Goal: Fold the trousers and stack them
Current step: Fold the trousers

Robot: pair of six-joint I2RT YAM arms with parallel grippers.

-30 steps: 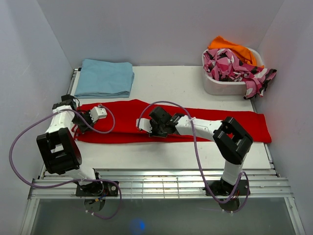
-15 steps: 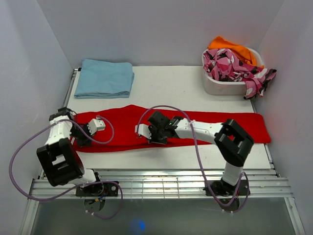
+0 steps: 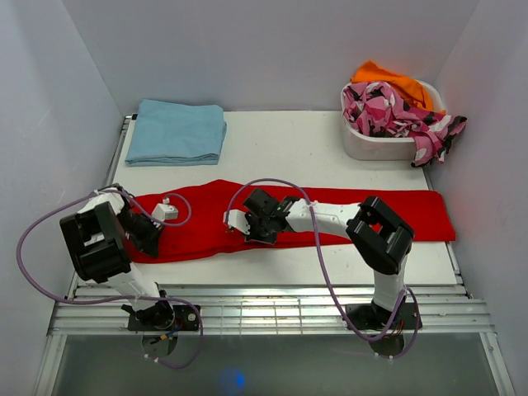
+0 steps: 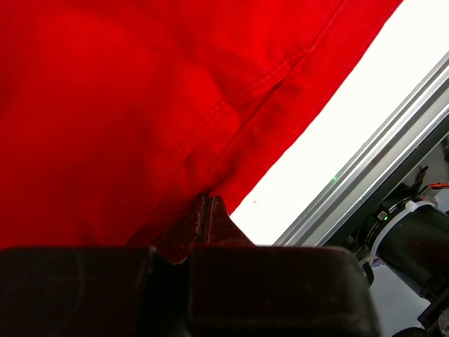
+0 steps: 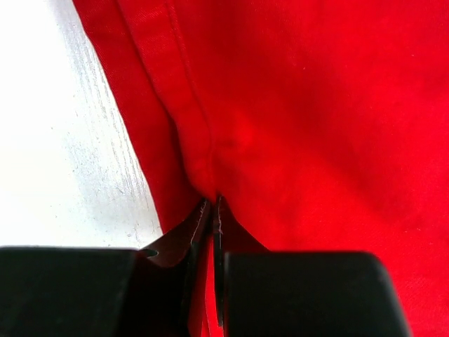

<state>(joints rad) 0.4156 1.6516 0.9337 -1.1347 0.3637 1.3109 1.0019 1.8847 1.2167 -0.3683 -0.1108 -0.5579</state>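
The trousers [image 3: 363, 210] lie along the surface [image 3: 289, 140] in front of the blue folded garment [image 3: 176, 130]. Left fingers [image 4: 189, 232] and right fingers [image 5: 191, 235] pinch the edge farthest from it; such thin grips could slip, skewing the fold.

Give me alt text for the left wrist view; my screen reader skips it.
The left pincer is shut on the edge of the red trousers, which fill most of the frame, with a stitched seam running diagonally near that edge. To the right are a strip of white table and the metal rail bordering it.
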